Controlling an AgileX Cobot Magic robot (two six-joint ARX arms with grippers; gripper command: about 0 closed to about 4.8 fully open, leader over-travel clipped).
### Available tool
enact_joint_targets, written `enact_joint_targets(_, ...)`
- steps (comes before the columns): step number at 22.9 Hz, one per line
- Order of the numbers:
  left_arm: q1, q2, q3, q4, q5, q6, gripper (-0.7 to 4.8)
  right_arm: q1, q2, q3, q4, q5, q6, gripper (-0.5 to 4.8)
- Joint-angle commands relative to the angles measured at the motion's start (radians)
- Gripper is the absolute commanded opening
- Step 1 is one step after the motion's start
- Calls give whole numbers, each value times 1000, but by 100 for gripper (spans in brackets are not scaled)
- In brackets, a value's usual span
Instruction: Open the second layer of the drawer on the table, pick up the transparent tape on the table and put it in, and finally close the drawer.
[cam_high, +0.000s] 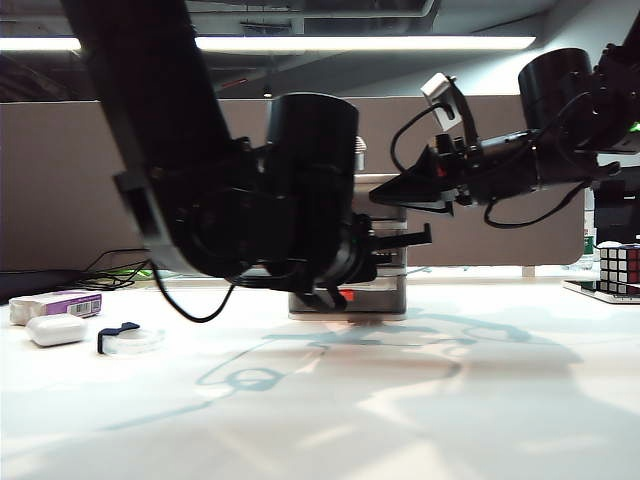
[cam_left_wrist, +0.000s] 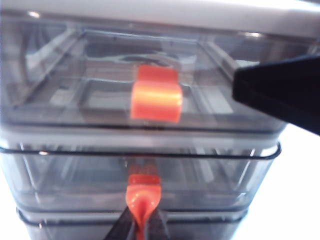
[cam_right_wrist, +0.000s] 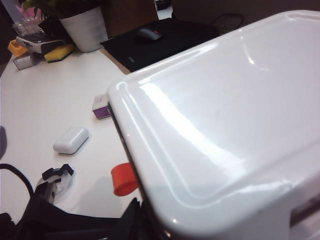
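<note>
Fingers of my left claw (cam_left_wrist: 141, 227) pinch the orange handle (cam_left_wrist: 144, 197) of the middle drawer (cam_left_wrist: 70, 180). My right claw (cam_high: 405, 197) is at the unit's front, just below its top (cam_right_wrist: 220, 125); its jaws are shut. Tape (cam_high: 128, 338) lies on the table (cam_high: 400, 400), well left.

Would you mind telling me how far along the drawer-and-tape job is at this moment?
Nothing looks finished yet. In hand: the left gripper is shut on the red handle of the second layer of the drawer, which looks barely or not yet pulled out; the right gripper is at the unit's front, just below its white top. Left: the transparent tape lies on the table, to be put in before closing.
</note>
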Motion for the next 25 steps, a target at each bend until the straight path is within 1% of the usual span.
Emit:
enact_joint_targets(1,-8,-32,-60,-45,-11,-80,-6,-5,-5,11,14,51,0,-5)
enact_joint_targets(7,-32,-89,-114,-45,-10,-85,-6,-1,-5,20,14,74,0,-5)
enact_joint_targets(9,-55,-99,-127,-44,-12,-88,-6,2,-5,23,16,74,0,-5)
enact_joint_targets(14,-105,-106,-144,-52,-12,-129,-6,2,-5,28,22,74,0,-5)
enact_joint_targets(16,-148,-106,-160,-51,-14,-142,-6,2,-5,28,19,74,0,-5)
enact_joint_targets(19,-186,-106,-169,-58,-56,-147,-6,2,-5,28,15,70,0,-5)
enact_joint_targets(21,-190,-106,-169,-59,-60,-147,-6,2,-5,28,14,62,8,-5)
enact_joint_targets(22,-190,-107,-169,-58,-81,-147,-5,2,-5,28,15,38,15,-5)
enact_joint_targets(23,-190,-108,-169,-59,-89,-145,-2,2,-5,28,15,23,15,-5)
enact_joint_targets(24,-188,-113,-169,-61,-93,-141,19,2,-5,28,15,20,15,-5)
enact_joint_targets(25,-188,-121,-172,-62,-94,-131,81,2,-5,28,15,20,17,-5)
